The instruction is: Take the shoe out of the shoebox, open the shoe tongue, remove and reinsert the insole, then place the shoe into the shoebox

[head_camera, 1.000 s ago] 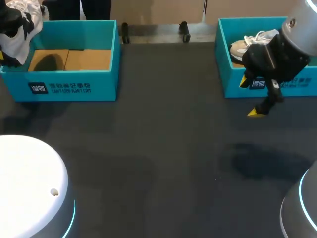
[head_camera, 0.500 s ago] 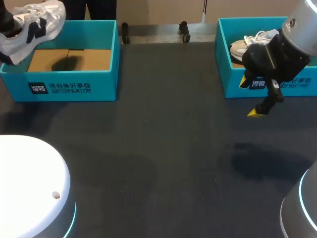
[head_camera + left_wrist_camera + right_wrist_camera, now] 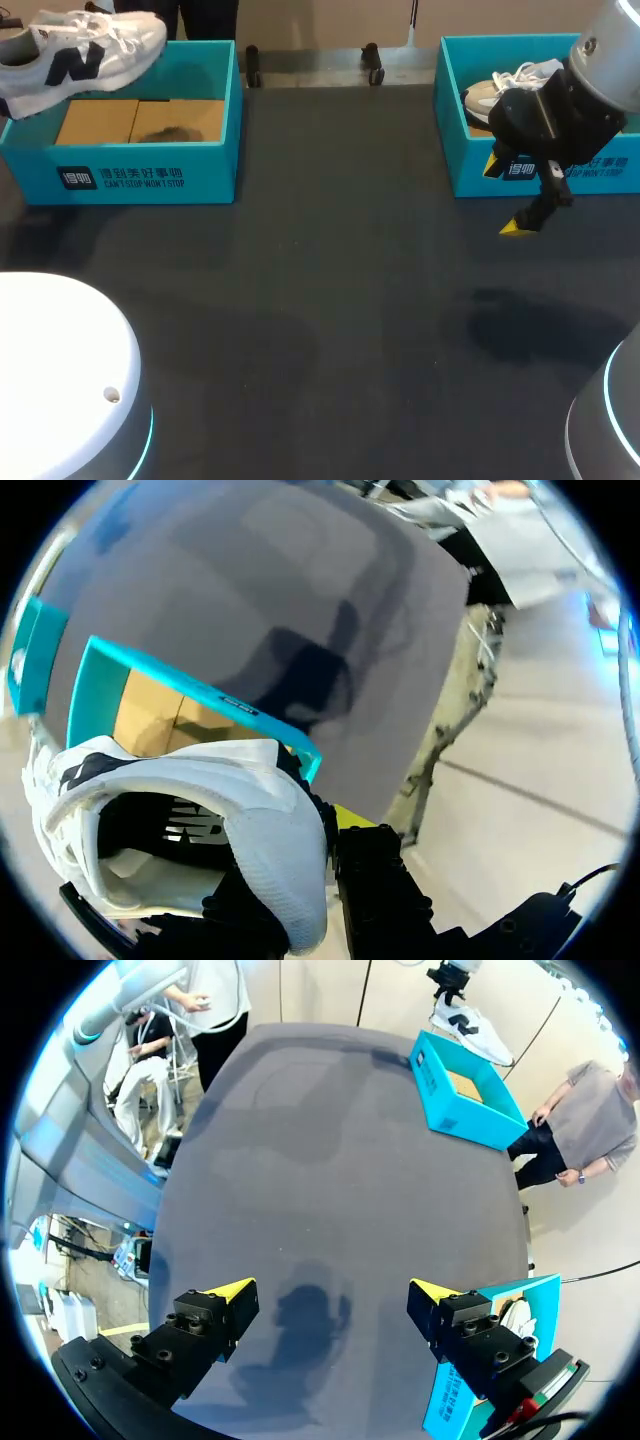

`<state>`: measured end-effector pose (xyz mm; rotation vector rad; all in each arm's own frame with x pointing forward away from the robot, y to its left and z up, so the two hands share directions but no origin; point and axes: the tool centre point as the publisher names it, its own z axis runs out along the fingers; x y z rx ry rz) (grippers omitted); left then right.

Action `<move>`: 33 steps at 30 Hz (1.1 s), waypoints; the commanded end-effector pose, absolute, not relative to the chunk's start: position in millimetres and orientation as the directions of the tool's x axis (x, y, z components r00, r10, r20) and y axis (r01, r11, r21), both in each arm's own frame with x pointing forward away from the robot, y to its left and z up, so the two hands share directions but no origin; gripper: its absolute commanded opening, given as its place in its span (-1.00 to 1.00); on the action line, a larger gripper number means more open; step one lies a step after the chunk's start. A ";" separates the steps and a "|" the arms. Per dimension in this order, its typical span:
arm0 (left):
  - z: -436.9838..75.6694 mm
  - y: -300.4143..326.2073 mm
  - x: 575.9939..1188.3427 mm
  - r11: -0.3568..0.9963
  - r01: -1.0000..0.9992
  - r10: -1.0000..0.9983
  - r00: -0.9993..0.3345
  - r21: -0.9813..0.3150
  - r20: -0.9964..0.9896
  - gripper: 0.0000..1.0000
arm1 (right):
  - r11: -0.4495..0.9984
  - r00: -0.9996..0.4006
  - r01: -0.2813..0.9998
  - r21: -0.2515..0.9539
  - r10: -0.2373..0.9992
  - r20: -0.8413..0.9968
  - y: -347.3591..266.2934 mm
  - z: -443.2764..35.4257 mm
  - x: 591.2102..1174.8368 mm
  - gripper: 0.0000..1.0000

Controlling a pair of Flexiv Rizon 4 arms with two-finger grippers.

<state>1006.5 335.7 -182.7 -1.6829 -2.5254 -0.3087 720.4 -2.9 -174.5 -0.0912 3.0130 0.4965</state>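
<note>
Our left claw (image 3: 300, 880) pinches the white shoe (image 3: 85, 50) at the heel, holding it in the air just above the shoebox (image 3: 150, 170); taking it out looks done. Our right claw (image 3: 330, 1295) hangs spread and empty over the table (image 3: 330, 300); tongue, insole and the return are all left, we judge.

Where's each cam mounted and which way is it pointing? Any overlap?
Head: above and behind, looking down on dark grey table; right gripper shows.
Left wrist: along left gripper, at gripped white mesh sneaker above teal cardboard shoebox.
Right wrist: along open right gripper, across table toward that shoebox.
Shared: all three see sneaker and shoebox.
</note>
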 end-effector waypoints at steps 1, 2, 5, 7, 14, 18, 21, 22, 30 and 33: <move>-182.2 338.8 996.8 -0.017 0.989 0.984 -0.009 0.145 0.178 -1.00 | 0.946 -0.995 -0.072 0.315 -0.044 -0.093 -1.4 -175.5 721.8 1.00; -182.2 338.8 996.8 -0.017 0.989 0.984 -0.009 0.145 0.178 -1.00 | 0.946 -0.995 -0.072 0.315 -0.044 -0.093 -1.4 -175.5 721.8 1.00; -182.2 338.8 996.8 -0.017 0.989 0.984 -0.009 0.145 0.178 -1.00 | 0.946 -0.995 -0.072 0.315 -0.044 -0.093 -1.4 -175.5 721.8 1.00; -182.2 338.8 996.8 -0.017 0.989 0.984 -0.009 0.145 0.178 -1.00 | 0.946 -0.995 -0.072 0.315 -0.044 -0.093 -1.4 -175.5 721.8 1.00; -182.2 338.8 996.8 -0.017 0.989 0.984 -0.009 0.145 0.178 -1.00 | 0.946 -0.995 -0.072 0.315 -0.044 -0.093 -1.4 -175.5 721.8 1.00; -183.3 334.4 998.5 0.008 0.990 0.986 -0.030 0.138 0.162 -1.00 | 0.946 -0.995 -0.072 0.315 -0.044 -0.093 -1.4 -175.5 721.8 1.00; -185.8 331.5 998.9 -0.007 0.991 0.984 -0.017 0.136 0.176 -1.00 | 0.946 -0.995 -0.072 0.315 -0.044 -0.093 -1.4 -175.5 721.8 1.00; -187.5 331.1 999.9 -0.006 0.991 0.984 -0.018 0.135 0.178 -1.00 | 0.946 -0.995 -0.072 0.315 -0.044 -0.093 -1.4 -175.5 721.8 1.00; -204.0 331.5 1022.2 0.018 0.992 0.982 -0.041 0.122 0.186 -1.00 | 0.946 -0.995 -0.072 0.315 -0.044 -0.093 -1.4 -175.5 721.8 1.00; -206.1 332.1 1031.5 0.015 0.994 0.985 -0.034 0.113 0.167 -1.00 | 0.946 -0.995 -0.072 0.315 -0.044 -0.093 -1.4 -175.5 721.8 1.00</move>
